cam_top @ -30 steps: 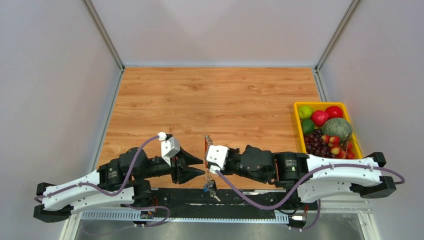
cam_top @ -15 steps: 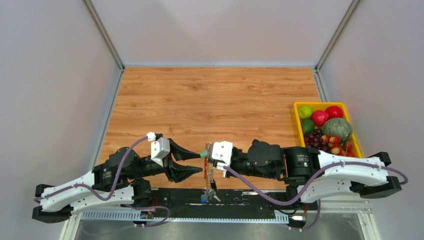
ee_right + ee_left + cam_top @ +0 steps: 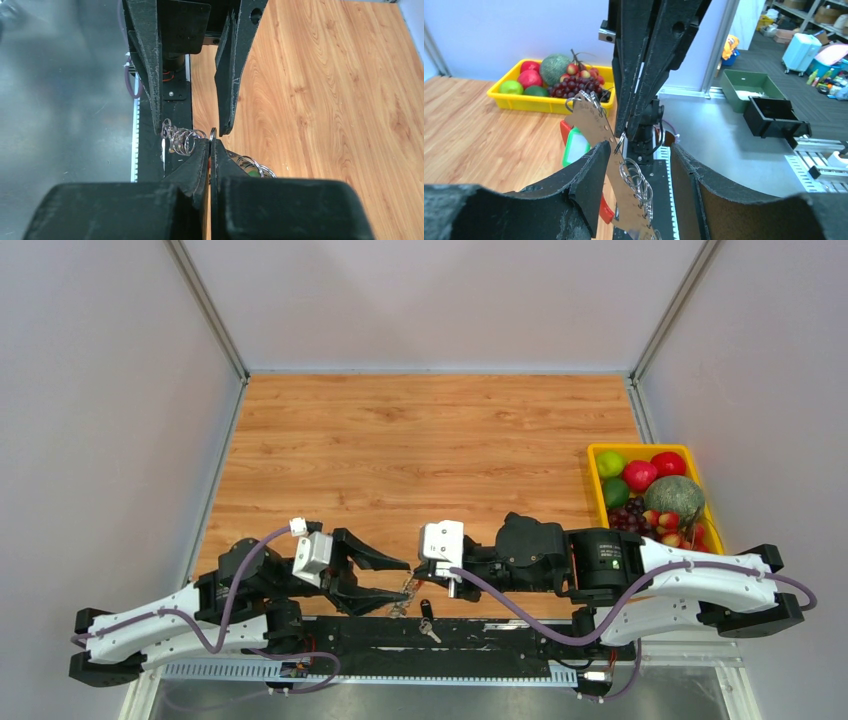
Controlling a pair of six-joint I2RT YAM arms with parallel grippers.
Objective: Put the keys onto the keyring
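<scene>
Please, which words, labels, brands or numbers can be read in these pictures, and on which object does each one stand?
No text can be read for certain.
White label on the right arm's black joint: too small to read.
Faint marks near the top of the brown strip that carries the rings: blurred, not readable.

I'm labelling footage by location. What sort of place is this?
Probably a robotics lab test cell: a left arm and right arm bolted to a wooden table, plain screens around it, storage bins beyond.
</scene>
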